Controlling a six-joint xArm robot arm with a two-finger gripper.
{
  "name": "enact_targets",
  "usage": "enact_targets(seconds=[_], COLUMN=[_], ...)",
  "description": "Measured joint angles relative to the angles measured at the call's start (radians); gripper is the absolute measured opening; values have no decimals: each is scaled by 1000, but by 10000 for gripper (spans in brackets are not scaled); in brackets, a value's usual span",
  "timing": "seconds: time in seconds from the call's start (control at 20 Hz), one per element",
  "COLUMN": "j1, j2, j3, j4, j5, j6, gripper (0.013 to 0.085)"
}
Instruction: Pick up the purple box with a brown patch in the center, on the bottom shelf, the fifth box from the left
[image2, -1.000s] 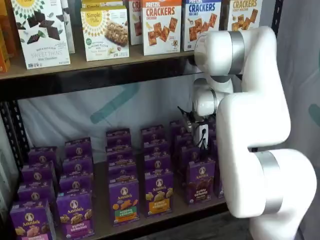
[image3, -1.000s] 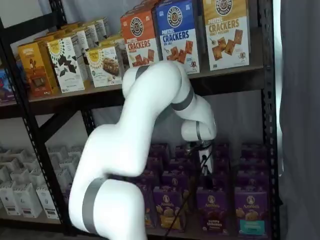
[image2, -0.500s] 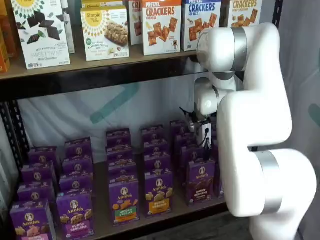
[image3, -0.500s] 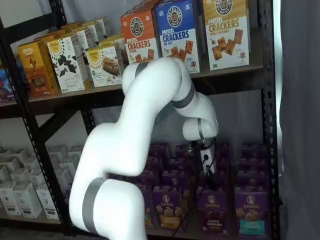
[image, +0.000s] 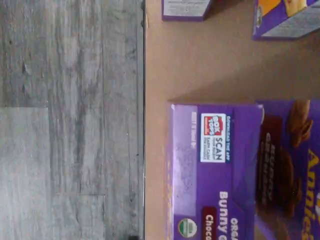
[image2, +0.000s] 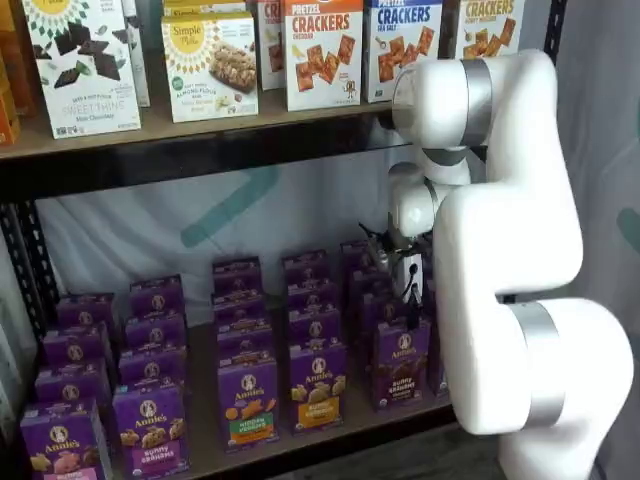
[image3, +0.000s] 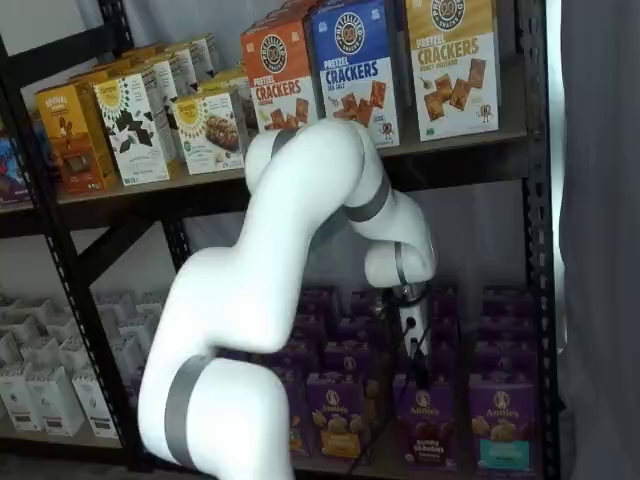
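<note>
The purple box (image2: 402, 362) is seen upright at the front edge of the bottom shelf (image2: 330, 428), its face marked with dark brown cookies and "Bunny Grahams"; in the other shelf view it is found at (image3: 424, 424), just beside a purple carton with a teal band (image3: 501, 422). The gripper (image2: 411, 296) is held directly above it — its white body and a cable are visible, but the black fingers are seen only side-on, so whether they are spread or pressed together cannot be told; contact with the box cannot be told either. In the wrist view the carton's top flap (image: 215, 165) is shown close, with the tan board (image: 200, 60) and grey floor (image: 70, 120) beside it.
</note>
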Motion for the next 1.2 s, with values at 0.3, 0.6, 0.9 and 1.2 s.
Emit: enact_targets(seconds=[0.3,0.6,0.9,1.2], j1=[3,-1,-5,-5], j2=[27,61,100,131], j3=[-18,-35,-63,-90], j4=[3,24,46,58], j5=[4,-7,-16,-12], j6=[1,-18,-41,-51], gripper=[850,850,850,850])
